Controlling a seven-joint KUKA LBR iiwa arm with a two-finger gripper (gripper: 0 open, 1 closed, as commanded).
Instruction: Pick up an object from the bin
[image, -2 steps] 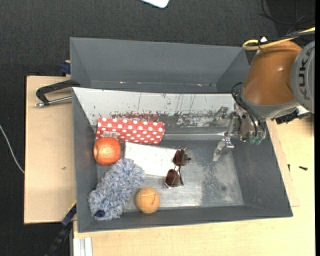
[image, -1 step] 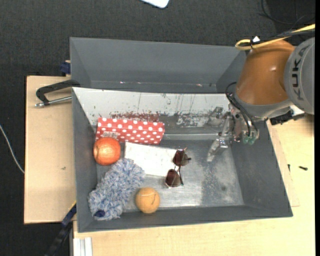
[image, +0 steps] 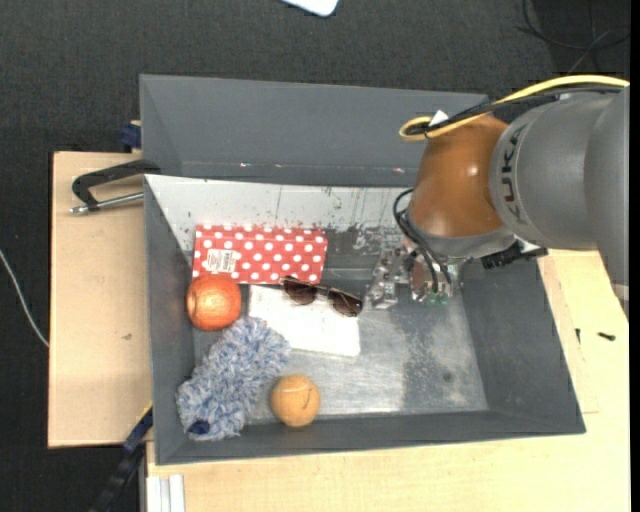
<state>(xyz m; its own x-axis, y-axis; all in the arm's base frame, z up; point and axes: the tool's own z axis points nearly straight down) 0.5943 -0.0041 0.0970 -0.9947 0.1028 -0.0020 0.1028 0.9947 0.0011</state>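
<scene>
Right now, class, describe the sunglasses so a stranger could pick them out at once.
Start at the grey bin and find the red box with white dots against its back wall. Just below that box's right end lie the sunglasses, partly on a white sheet. They alone are dark and two-lensed; the apple and tan ball nearby are round.

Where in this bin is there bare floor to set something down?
The right half of the bin floor is bare, between the claw and the front wall. The left half is crowded: spotted box, apple, sunglasses, white sheet, fluffy blue cloth, tan ball.
</scene>
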